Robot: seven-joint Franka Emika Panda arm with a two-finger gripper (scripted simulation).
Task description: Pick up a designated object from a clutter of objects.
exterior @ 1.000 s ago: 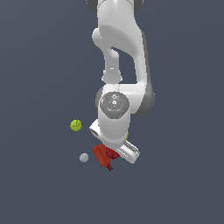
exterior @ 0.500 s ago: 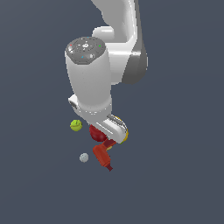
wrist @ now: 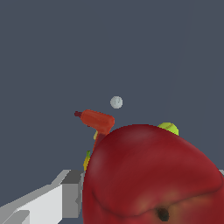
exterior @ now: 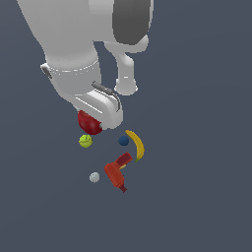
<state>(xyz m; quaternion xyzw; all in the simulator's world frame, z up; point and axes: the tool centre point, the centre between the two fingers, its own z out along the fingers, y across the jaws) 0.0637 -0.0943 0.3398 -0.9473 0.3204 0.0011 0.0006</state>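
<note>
The big white, smooth-shelled robot arm (exterior: 74,44) fills the upper part of the exterior view, and its gripper (exterior: 101,118) is clenched around the round, glossy dark-red apple (exterior: 89,122), which hangs just under the white hand. In the wrist view that apple (wrist: 151,175) crowds the camera, waxy and faintly streaked, its dark dimple showing, with a pale grey finger (wrist: 41,205) beside it. I'd judge the pick largely done: the fruit looks held clear of the plain dark-grey counter (exterior: 197,197), with only carrying it off or holding it steady left. Below it the rest of the clutter lies untouched: a matte red drill-shaped tool (exterior: 117,173), blocky with a narrow end, a curved yellow banana (exterior: 137,144) beside it, a yellow-green ball (exterior: 85,141) just below the apple, a small dark-blue ball (exterior: 123,141) close to the banana, and a tiny grey-white ball (exterior: 94,177) off toward the exterior view's left.
</note>
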